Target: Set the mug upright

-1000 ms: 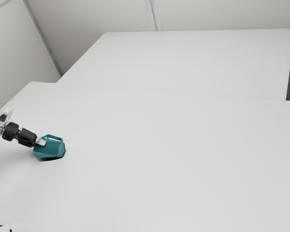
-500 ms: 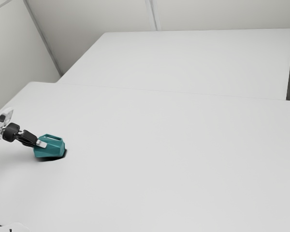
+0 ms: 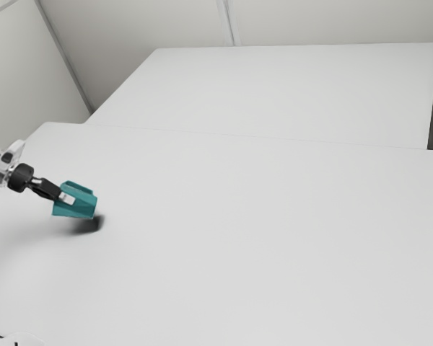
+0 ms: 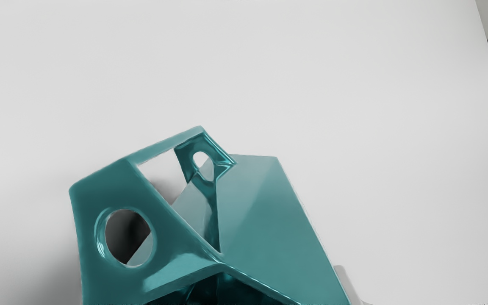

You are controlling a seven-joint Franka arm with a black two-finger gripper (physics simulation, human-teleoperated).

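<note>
Mug (image 3: 84,207) of glossy teal, faceted, hangs sideways above the smooth white table (image 3: 238,238). My black two-finger gripper (image 3: 68,200) clasps it.

- Open white tabletop (image 3: 260,238) stretches from beneath the faceted teal mug (image 3: 85,207) toward the exterior view's right, leaving room to pass.
- Black two-finger gripper (image 3: 68,199) blocks the mug's side toward the exterior view's left.
- A gap of air separates the mug from the tabletop.
- Angular teal handle (image 4: 112,186) juts from the mug, an opening between them.
- Pale walls (image 3: 151,21) stand well apart from the mug.
</note>
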